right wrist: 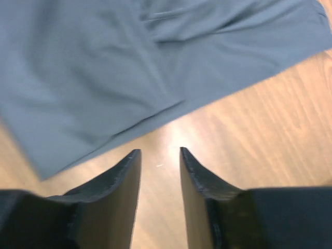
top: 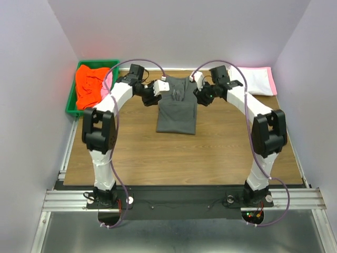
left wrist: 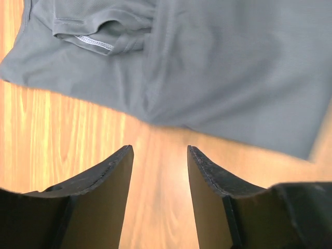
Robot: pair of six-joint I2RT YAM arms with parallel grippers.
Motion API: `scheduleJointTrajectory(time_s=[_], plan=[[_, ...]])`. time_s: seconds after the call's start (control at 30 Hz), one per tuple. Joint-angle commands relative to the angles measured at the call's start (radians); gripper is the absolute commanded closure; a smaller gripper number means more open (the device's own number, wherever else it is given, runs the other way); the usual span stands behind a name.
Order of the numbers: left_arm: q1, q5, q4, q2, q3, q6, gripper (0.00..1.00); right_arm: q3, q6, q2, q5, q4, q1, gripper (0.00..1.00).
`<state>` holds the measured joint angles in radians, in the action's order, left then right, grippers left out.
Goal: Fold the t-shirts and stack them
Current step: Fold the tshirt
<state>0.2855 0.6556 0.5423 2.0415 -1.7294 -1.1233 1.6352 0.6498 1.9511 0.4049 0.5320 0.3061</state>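
Hovering beside the grey t-shirt (top: 177, 110) with your left fingers (left wrist: 98, 199) and right fingers (right wrist: 110, 199) open and empty, you risk pinching one layer and undoing the fold.

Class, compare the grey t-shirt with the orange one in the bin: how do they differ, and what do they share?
The grey t-shirt is dark; the orange t-shirt is bright. The grey one lies on the table; the orange one sits in the green bin. The grey one is folded flat and narrow; the orange one is a crumpled heap. Both are soft cloth.
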Motion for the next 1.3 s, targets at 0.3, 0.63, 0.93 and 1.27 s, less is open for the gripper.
scheduleJointTrajectory(time_s=[0.3,0.63,0.93,1.27], plan=[[0.092,0.039,-0.145,-0.352,0.560,-0.102,0.44,-0.326,0.034,-0.153,0.006,-0.016,0.217,0.65],[0.167,-0.060,-0.303,-0.325,0.660,-0.081,0.42,-0.413,0.034,-0.107,-0.070,-0.113,0.251,0.63],[0.176,-0.145,-0.328,-0.254,0.642,-0.081,0.57,-0.495,0.054,-0.084,-0.104,-0.155,0.271,0.64],[0.176,-0.110,-0.265,-0.290,0.620,-0.033,1.00,-0.520,0.013,-0.150,-0.187,-0.176,0.271,0.99]])
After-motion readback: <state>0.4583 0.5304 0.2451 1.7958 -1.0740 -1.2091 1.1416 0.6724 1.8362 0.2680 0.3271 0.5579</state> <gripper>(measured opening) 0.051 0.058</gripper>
